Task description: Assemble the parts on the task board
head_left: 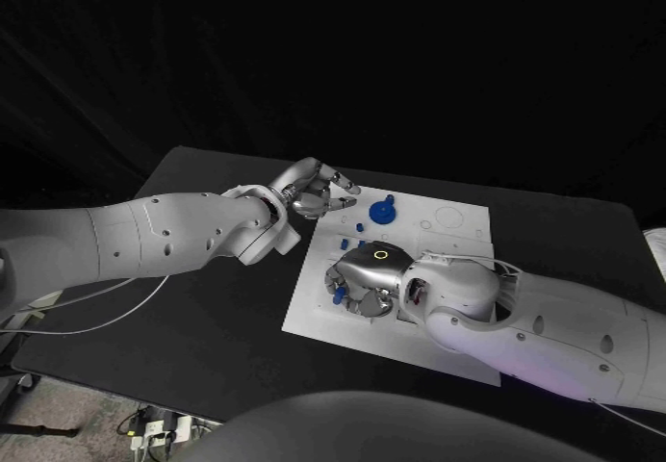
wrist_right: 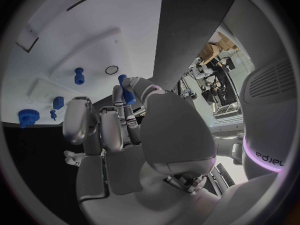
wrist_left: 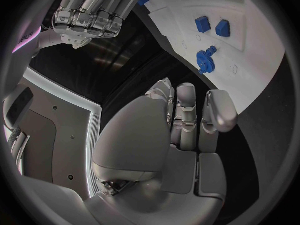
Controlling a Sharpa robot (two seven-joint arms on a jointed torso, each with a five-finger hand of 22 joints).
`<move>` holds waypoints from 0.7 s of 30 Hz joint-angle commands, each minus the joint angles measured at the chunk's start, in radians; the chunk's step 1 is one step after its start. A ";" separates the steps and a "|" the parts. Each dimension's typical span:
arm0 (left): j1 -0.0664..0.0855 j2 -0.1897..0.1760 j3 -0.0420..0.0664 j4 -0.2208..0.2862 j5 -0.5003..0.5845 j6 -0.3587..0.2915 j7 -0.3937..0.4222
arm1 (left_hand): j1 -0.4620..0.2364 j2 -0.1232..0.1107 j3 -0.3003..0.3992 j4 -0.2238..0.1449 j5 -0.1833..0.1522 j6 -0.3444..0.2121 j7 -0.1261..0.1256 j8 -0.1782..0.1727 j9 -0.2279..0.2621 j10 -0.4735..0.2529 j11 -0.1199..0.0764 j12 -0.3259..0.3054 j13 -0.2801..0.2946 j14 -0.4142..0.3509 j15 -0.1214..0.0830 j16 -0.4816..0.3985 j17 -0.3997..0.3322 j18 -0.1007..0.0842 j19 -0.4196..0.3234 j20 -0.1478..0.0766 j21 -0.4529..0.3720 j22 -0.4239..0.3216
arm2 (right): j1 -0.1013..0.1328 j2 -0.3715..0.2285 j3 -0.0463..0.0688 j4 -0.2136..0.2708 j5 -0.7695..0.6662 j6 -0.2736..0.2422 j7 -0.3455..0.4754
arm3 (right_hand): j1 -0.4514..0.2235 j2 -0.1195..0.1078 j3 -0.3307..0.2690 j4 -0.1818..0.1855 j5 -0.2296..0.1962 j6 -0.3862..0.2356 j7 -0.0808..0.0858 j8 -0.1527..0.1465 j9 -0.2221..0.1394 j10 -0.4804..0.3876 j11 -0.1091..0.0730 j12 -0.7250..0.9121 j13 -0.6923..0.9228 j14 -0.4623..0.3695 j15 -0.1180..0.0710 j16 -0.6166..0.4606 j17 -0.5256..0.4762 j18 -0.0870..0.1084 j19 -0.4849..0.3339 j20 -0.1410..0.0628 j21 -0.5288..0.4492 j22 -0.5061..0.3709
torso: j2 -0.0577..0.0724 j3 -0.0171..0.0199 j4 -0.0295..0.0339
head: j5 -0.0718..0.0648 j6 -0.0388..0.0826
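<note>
The white task board (head_left: 320,319) lies in the middle of the black table. My right hand (head_left: 364,279) hovers over its left part and pinches a small blue part (wrist_right: 128,93) between thumb and finger. Off the board's far left corner, my left hand (head_left: 317,190) holds nothing, its fingers (wrist_left: 186,105) loosely bent. A blue gear with a shaft (head_left: 382,209) stands on the far part of the board, close to the left hand. Three small blue pieces (head_left: 361,227) (head_left: 345,244) sit between the gear and the right hand.
The board has round and rectangular recesses at its far right (head_left: 447,219). Black table (head_left: 208,318) surrounds the board. White cables (head_left: 84,308) trail off the table's left edge.
</note>
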 commanded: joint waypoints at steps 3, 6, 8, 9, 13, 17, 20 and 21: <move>0.000 0.002 0.001 0.002 -0.002 0.014 0.004 | 0.008 -0.001 0.008 0.001 0.003 -0.001 0.007 -0.004 -0.002 0.000 0.010 0.003 -0.002 -0.005 0.002 -0.004 0.000 0.018 -0.007 0.002 -0.006 0.143 | -0.006 0.003 0.000 0.003 -0.105 -0.010 -0.024 | -0.006 -0.004 0.004 -0.005 -0.004 0.007 -0.001 -0.007 -0.003 0.012 0.000 -0.004 0.001 0.006 0.000 0.004 -0.004 -0.010 0.007 -0.002 0.002 0.161 | 0.000 0.0001 -0.0005 | 0.002 0.000; 0.000 0.002 0.001 0.003 -0.002 0.013 0.004 | 0.008 -0.001 0.008 0.001 0.003 -0.001 0.007 -0.004 -0.002 0.000 0.010 0.003 -0.002 -0.005 0.002 -0.004 0.000 0.018 -0.007 0.002 -0.006 0.143 | -0.011 0.004 0.000 0.003 -0.119 -0.008 -0.026 | -0.006 -0.005 0.005 -0.007 -0.004 0.007 -0.002 -0.009 -0.004 0.012 -0.001 -0.005 0.001 0.005 -0.001 0.004 -0.006 -0.010 0.006 -0.002 0.001 0.161 | 0.001 0.0007 0.0007 | 0.003 0.000; 0.000 0.002 0.001 0.003 -0.002 0.013 0.004 | 0.008 -0.001 0.008 0.001 0.003 -0.001 0.007 -0.004 -0.002 -0.001 0.010 0.003 -0.002 -0.005 0.002 -0.004 0.000 0.018 -0.007 0.002 -0.008 0.143 | -0.014 0.003 -0.001 0.003 -0.132 -0.005 -0.029 | -0.005 -0.006 0.005 -0.008 -0.005 0.007 -0.002 -0.010 -0.005 0.013 -0.001 -0.005 0.001 0.005 -0.001 0.003 -0.007 -0.009 0.005 -0.002 0.000 0.161 | 0.000 0.0012 0.0005 | 0.005 0.000; 0.000 0.001 0.001 0.003 -0.002 0.013 0.004 | 0.008 -0.001 0.008 0.001 0.003 -0.001 0.007 -0.004 -0.002 -0.001 0.010 0.003 -0.002 -0.005 0.002 -0.004 0.000 0.018 -0.007 0.002 -0.008 0.143 | -0.015 0.003 -0.001 0.003 -0.136 -0.003 -0.031 | -0.005 -0.007 0.006 -0.009 -0.006 0.007 -0.002 -0.011 -0.006 0.013 -0.001 -0.005 0.001 0.004 -0.001 0.003 -0.009 -0.009 0.005 -0.002 -0.001 0.160 | 0.000 0.0013 0.0003 | 0.005 0.000; 0.000 0.000 0.001 0.003 -0.002 0.013 0.003 | 0.008 -0.001 0.008 0.001 0.003 -0.001 0.007 -0.004 -0.002 -0.001 0.010 0.003 -0.002 -0.005 0.002 -0.004 0.000 0.018 -0.007 0.002 -0.008 0.143 | -0.018 -0.001 -0.001 0.000 -0.146 0.000 -0.038 | -0.005 -0.008 0.007 -0.011 -0.009 0.007 -0.002 -0.014 -0.007 0.012 -0.001 -0.007 0.001 0.002 -0.001 0.002 -0.012 -0.009 0.003 -0.003 -0.003 0.159 | 0.000 0.0007 0.0006 | 0.006 0.000; 0.000 0.000 0.001 0.003 -0.002 0.013 0.003 | 0.008 -0.001 0.008 0.001 0.003 -0.001 0.007 -0.004 -0.002 -0.001 0.010 0.003 -0.002 -0.005 0.002 -0.004 0.000 0.018 -0.007 0.002 -0.008 0.143 | -0.019 -0.005 -0.001 -0.004 -0.148 0.005 -0.042 | -0.006 -0.009 0.007 -0.011 -0.010 0.007 -0.002 -0.015 -0.008 0.012 -0.001 -0.008 0.000 0.000 -0.001 0.000 -0.015 -0.008 0.001 -0.003 -0.006 0.158 | 0.000 0.0000 -0.0005 | 0.008 0.000; 0.000 0.001 0.001 0.003 -0.002 0.013 0.003 | 0.008 -0.001 0.008 0.001 0.003 -0.001 0.007 -0.004 -0.002 -0.001 0.010 0.003 -0.002 -0.005 0.002 -0.004 0.000 0.018 -0.007 0.002 -0.008 0.143 | -0.019 -0.008 -0.001 -0.003 -0.149 0.006 -0.045 | -0.006 -0.009 0.008 -0.011 -0.011 0.008 -0.002 -0.016 -0.009 0.012 -0.001 -0.009 0.000 -0.003 -0.001 -0.002 -0.021 -0.007 -0.002 -0.003 -0.009 0.157 | 0.001 -0.0001 -0.0007 | 0.008 0.000; 0.000 0.001 0.001 0.002 -0.002 0.013 0.003 | 0.008 -0.001 0.008 0.001 0.003 -0.001 0.007 -0.004 -0.002 -0.001 0.010 0.003 -0.002 -0.005 0.002 -0.004 0.000 0.018 -0.007 0.002 -0.008 0.143 | -0.019 -0.009 -0.001 -0.003 -0.150 0.005 -0.046 | -0.006 -0.009 0.008 -0.011 -0.011 0.008 -0.002 -0.017 -0.009 0.012 -0.001 -0.009 0.000 -0.003 -0.001 -0.002 -0.021 -0.007 -0.003 -0.003 -0.010 0.157 | 0.001 -0.0002 -0.0011 | 0.008 0.000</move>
